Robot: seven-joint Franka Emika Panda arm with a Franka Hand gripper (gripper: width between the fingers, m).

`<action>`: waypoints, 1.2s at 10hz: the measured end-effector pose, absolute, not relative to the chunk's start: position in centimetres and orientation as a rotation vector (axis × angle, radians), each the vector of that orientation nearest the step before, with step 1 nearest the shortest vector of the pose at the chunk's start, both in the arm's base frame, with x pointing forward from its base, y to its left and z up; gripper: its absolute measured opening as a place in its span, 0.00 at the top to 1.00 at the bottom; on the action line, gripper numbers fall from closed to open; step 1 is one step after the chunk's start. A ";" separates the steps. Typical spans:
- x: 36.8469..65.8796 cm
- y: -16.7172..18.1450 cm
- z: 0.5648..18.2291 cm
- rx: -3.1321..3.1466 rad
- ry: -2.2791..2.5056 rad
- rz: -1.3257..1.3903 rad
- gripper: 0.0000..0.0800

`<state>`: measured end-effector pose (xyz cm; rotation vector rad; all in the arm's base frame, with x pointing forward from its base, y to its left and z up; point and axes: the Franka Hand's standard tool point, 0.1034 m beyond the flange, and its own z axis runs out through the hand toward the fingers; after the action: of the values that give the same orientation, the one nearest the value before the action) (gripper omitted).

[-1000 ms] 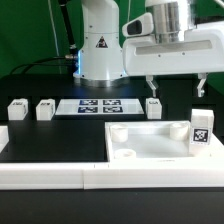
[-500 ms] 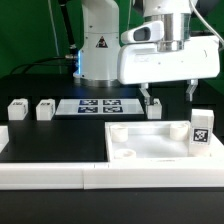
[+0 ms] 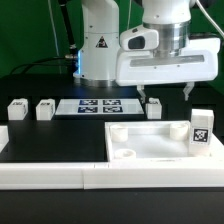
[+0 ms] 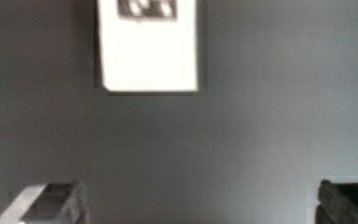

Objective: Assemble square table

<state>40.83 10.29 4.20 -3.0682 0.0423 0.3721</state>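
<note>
Overhead, the gripper (image 3: 167, 94) hung wide open, holding nothing, near a leg (image 3: 154, 108) at the desk's (image 3: 50, 140) far edge. The slab (image 3: 150, 142) lay at its near edge, toward the exterior view's right.

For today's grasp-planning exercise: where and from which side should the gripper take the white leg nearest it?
Probably mid-length on the leg, across its narrow width, coming straight down: the wrist view shows it lying flat, long sides clear, apart from the open gripper.
</note>
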 end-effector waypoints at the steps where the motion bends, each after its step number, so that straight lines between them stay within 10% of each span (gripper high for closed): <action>1: 39.5 10.4 4.1 -3.038 0.077 0.572 0.19; 12: 35.8 9.6 0.2 -2.724 0.257 1.485 0.19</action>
<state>35.83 9.56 0.18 -2.7239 0.2566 1.4846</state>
